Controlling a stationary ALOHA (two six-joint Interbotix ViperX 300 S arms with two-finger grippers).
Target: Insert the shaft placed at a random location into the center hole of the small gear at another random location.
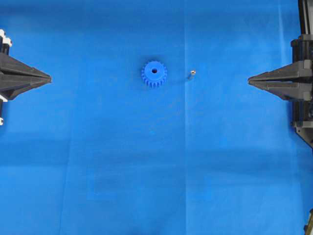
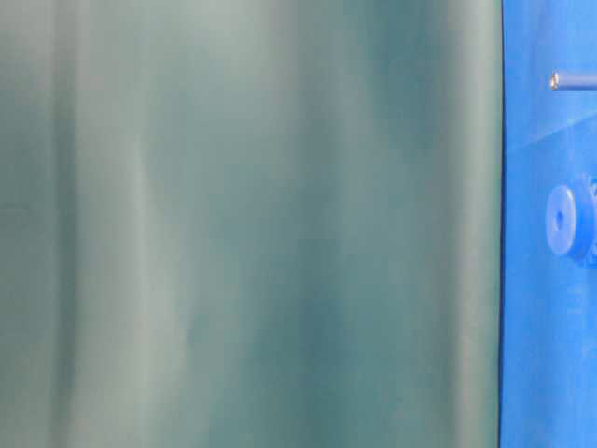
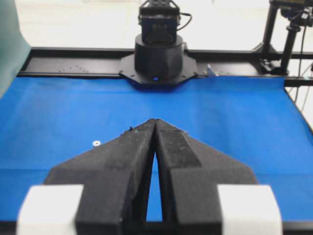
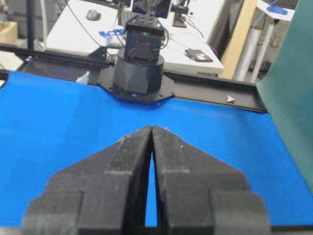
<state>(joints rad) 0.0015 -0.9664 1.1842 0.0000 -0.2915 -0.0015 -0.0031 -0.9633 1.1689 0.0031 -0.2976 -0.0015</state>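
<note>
Overhead view showed a small blue plastic cogwheel [image 1: 154, 74] at upper centre, a tiny silvery metal pin [image 1: 191, 73] just right. Both grippers, left [image 1: 49, 78] and right [image 1: 250, 80], sat clenched and empty; grasping the pin likely came first.

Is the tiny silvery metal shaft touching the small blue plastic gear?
Apart. The overhead view shows the tiny silvery metal shaft standing to the right of the small blue plastic gear, with bare blue cloth between them.

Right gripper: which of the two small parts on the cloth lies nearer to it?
The shaft. It stands on the right gripper's side of the gear, which lies further left.
</note>
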